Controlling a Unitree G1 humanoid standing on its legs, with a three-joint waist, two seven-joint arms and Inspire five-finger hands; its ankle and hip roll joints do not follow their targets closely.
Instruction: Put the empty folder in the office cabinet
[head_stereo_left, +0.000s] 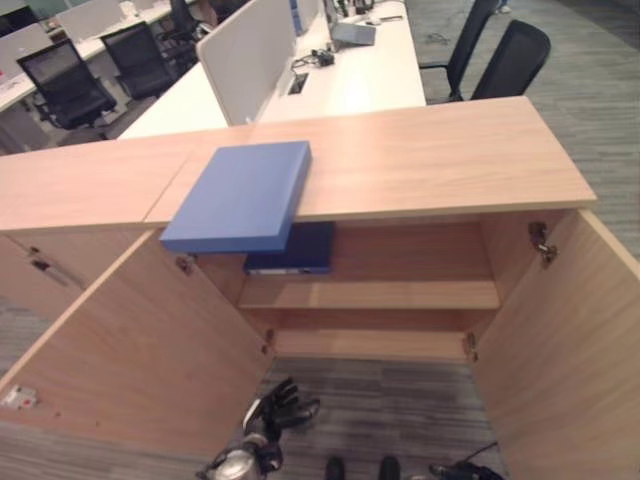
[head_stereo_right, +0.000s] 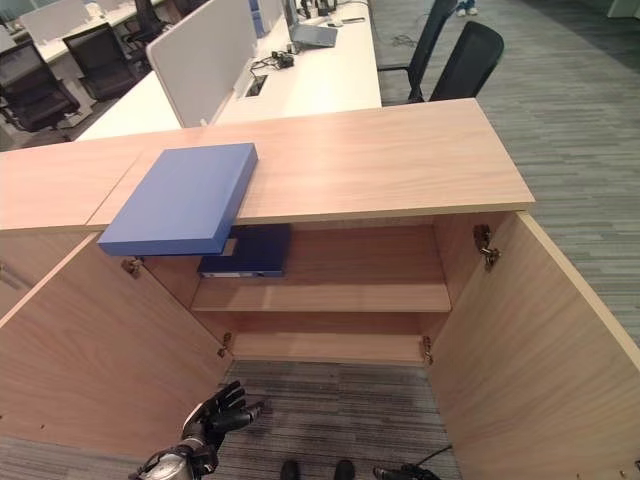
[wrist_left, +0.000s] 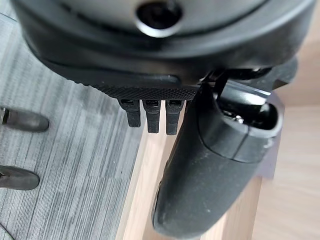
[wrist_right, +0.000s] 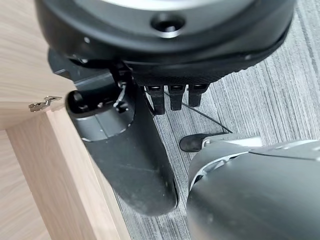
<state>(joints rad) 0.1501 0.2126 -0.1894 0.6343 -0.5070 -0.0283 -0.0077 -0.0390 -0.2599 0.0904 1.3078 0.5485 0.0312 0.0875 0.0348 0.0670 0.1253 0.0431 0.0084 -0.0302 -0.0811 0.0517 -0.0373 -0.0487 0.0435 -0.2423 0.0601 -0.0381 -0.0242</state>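
Note:
A flat blue folder (head_stereo_left: 240, 195) lies on the wooden cabinet top (head_stereo_left: 430, 150), its near corner hanging over the front edge above the open left side. A darker blue folder (head_stereo_left: 290, 250) lies on the upper shelf (head_stereo_left: 400, 295) inside, at its left end. My left hand (head_stereo_left: 278, 405) hangs low in front of the cabinet, well above the floor, fingers relaxed and empty; its thumb (wrist_left: 210, 170) shows in the left wrist view. My right hand (wrist_right: 125, 150) hangs beside the right door, fingers straight, holding nothing.
Both cabinet doors stand wide open: the left door (head_stereo_left: 130, 340) and the right door (head_stereo_left: 570, 340). The lower shelf (head_stereo_left: 370, 345) is bare. A neighbouring closed cabinet (head_stereo_left: 40, 270) sits at the left. White desks (head_stereo_left: 370, 70) and black chairs (head_stereo_left: 510, 55) stand behind.

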